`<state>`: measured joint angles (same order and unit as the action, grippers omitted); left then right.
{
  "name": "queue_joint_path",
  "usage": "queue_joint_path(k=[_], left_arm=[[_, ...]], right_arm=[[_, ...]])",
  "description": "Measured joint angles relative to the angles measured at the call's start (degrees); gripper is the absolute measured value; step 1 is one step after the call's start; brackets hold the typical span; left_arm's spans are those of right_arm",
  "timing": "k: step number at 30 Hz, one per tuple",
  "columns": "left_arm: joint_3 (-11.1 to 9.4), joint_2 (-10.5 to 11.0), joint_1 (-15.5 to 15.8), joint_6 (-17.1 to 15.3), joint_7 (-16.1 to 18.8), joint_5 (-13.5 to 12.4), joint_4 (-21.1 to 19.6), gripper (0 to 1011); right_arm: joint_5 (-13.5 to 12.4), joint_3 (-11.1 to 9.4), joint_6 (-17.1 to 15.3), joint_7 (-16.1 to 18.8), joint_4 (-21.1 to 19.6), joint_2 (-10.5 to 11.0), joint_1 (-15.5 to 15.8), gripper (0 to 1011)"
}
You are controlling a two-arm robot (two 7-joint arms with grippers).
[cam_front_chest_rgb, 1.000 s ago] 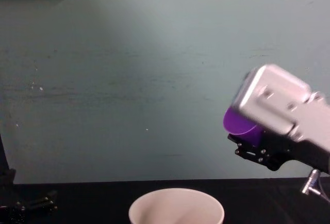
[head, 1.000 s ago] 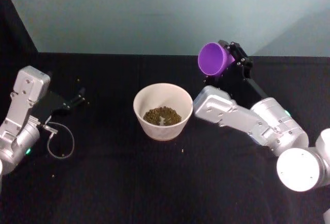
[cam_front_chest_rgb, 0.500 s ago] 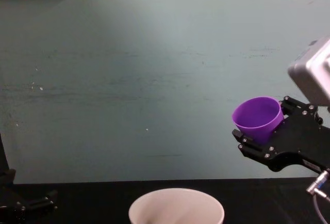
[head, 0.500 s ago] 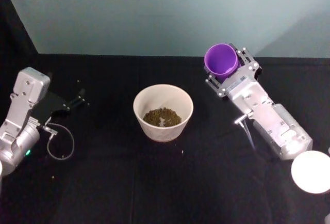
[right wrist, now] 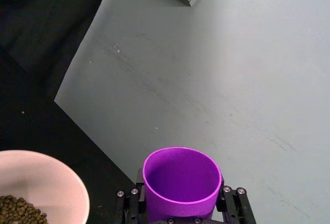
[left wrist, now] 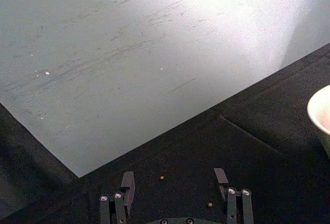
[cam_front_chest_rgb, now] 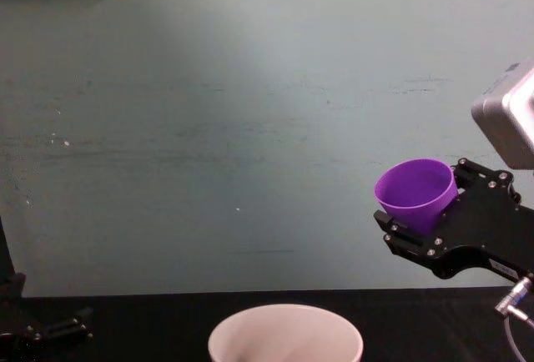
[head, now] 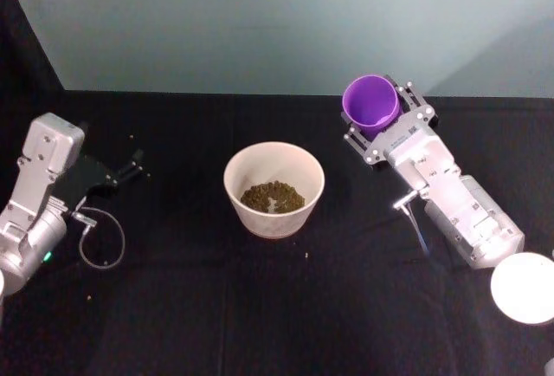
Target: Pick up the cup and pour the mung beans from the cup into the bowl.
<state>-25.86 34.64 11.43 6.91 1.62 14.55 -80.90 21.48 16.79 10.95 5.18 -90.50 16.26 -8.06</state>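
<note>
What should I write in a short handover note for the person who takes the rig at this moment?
Right gripper: shut on the cup, held upright in the air, right of and beyond the bowl; the cup looks empty.
Left gripper: open, idle, low at the table's left side.
Done: the mung beans lie in the bowl at table centre.
Left: probably only to set the cup down and release it.
</note>
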Motion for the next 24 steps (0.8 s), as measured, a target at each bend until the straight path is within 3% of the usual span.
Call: queue_joint_path(k=[12,19,24], left_arm=[[0.0,0.0,0.0,0.0,0.0,0.0,0.0,1000],[0.0,0.0,0.0,0.0,0.0,0.0,0.0,1000],[0.0,0.0,0.0,0.0,0.0,0.0,0.0,1000]], right_arm=[[-0.1,0.0,0.2,0.0,0.1,0.0,0.0,736],[-6.1,-1.8,4.0,2.0,3.4,-0.9,-0.4,736],[-12.6,-3.3,5.9,5.4,7.1,-1.7,-0.8,736]])
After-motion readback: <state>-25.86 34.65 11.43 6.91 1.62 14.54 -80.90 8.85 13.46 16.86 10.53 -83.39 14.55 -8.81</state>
